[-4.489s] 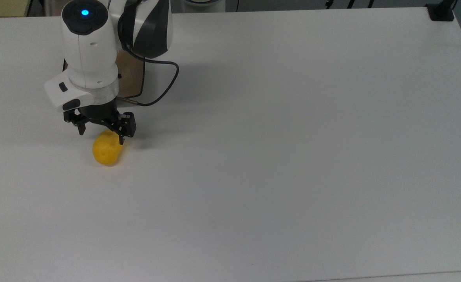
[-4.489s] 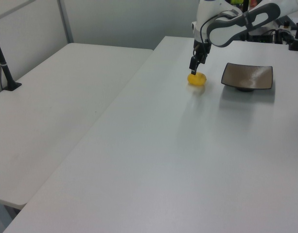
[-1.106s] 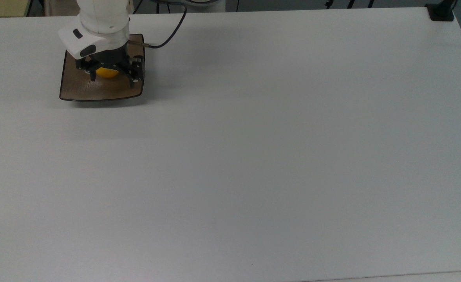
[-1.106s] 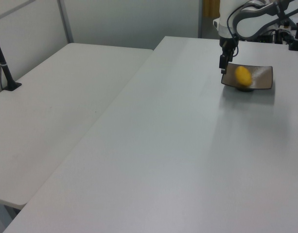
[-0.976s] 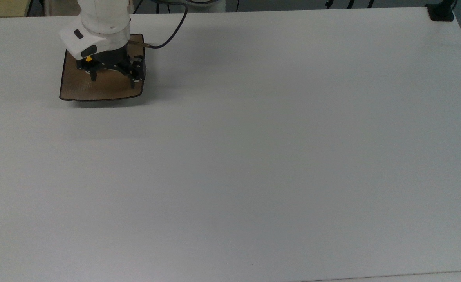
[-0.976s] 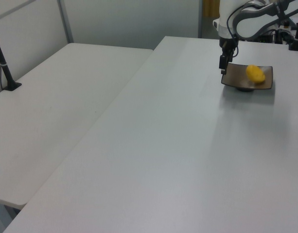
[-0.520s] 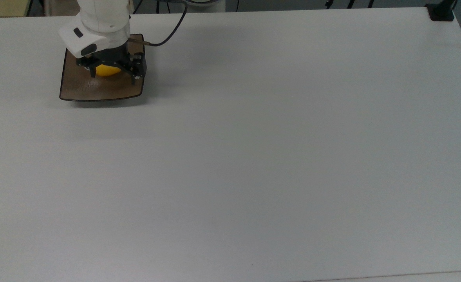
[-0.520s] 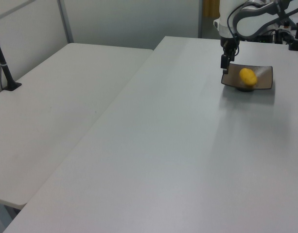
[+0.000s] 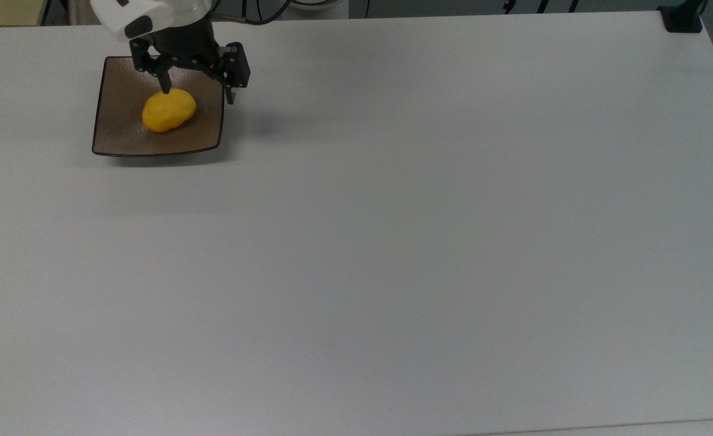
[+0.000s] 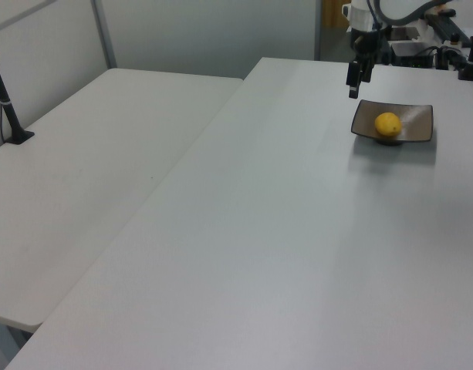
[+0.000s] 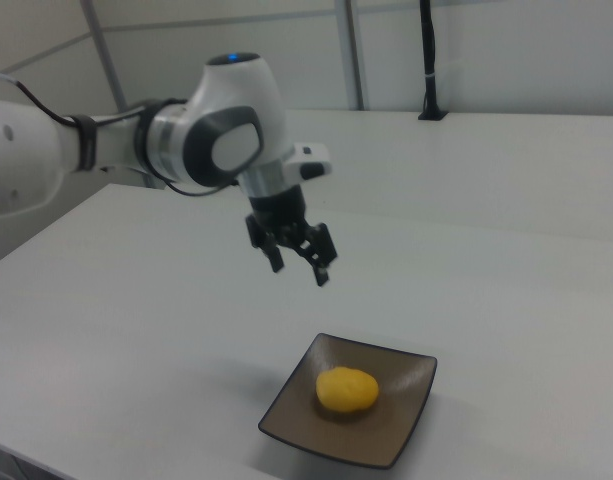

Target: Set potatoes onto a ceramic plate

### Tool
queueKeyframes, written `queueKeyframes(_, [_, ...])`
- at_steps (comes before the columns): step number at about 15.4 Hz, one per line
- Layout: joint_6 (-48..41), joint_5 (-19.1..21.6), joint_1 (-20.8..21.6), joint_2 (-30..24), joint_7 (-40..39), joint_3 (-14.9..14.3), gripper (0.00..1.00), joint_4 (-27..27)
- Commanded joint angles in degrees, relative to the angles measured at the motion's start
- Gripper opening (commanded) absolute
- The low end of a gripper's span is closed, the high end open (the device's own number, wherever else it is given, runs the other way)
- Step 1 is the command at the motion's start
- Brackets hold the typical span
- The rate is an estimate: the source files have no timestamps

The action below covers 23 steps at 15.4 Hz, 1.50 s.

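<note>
The yellow potato (image 9: 169,110) (image 10: 387,124) (image 11: 347,390) lies inside the square brown ceramic plate (image 9: 117,136) (image 10: 418,126) (image 11: 404,432), near its middle. My gripper (image 9: 197,89) (image 10: 357,82) (image 11: 299,268) hangs open well above the plate with nothing between its fingers. In the right view it floats high over the plate's far left side. In the top view its black fingers overlap the plate's upper edge.
The white table (image 9: 423,242) stretches wide to the top view's right and bottom. A black post (image 10: 6,104) (image 11: 429,60) is clamped to a second table. A black clamp base (image 9: 682,18) sits at the top view's far right corner.
The potato went from the table onto the plate, rolled a little after release and settled. My open gripper has since risen and drawn away from the plate.
</note>
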Motion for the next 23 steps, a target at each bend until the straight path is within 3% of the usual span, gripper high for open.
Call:
queueKeyframes(1, [-3.54, 3.14, 3.74, -3.63, 4.0, -0.04, 1.0, -0.35])
queueKeyframes(2, [-3.72, 3.41, 4.79, -3.9, 5.23, 0.57, 1.0, -0.26])
queueKeyframes(5, [-3.9, 3.59, 4.63, -4.43, 9.53, 6.62, 1.0, -0.26])
queueKeyframes(10, [-3.99, 3.59, 5.24, -4.25, 10.95, 9.1, 1.0, -0.17])
queueKeyframes(14, [-4.07, 3.41, 7.35, -4.08, 9.72, 7.79, 1.0, -0.17])
queueKeyframes(18, [-7.05, 3.5, 10.33, -3.99, 4.28, 3.22, 1.0, 1.05])
queueKeyframes(23, [-9.52, 3.24, 10.34, -3.72, 3.74, 3.12, 1.0, 1.67])
